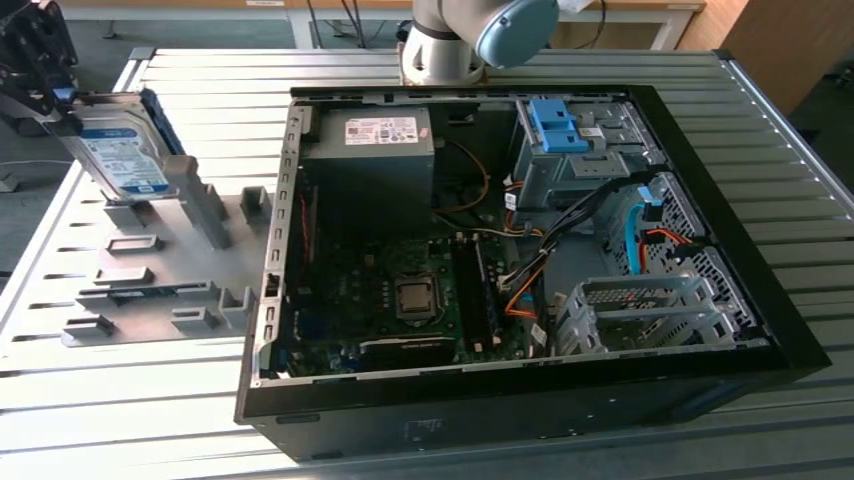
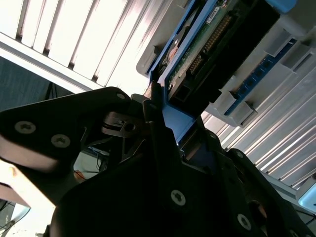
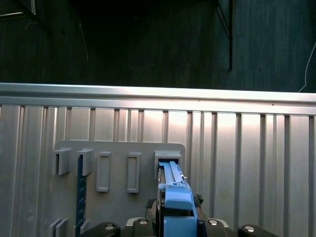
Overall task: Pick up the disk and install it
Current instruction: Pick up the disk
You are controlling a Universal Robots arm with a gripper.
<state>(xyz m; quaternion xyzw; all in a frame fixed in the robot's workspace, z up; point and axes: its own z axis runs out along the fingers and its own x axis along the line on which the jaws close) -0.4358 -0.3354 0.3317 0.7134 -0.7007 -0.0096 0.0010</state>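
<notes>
Exterior view: hand clamped on upper edge of disk, at grey rack. Judgement: pull straight along slot, no twisting.

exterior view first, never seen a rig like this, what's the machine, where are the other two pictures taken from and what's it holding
The machine is a single robot arm; it rises beyond an open computer case on a slatted metal table. The exterior view comes from a camera off the arm. Both wrist views come from cameras riding near its gripper. At the exterior view's left, the gripper is shut on the disk, a silver drive in a blue frame, by a grey holder plate.
</notes>
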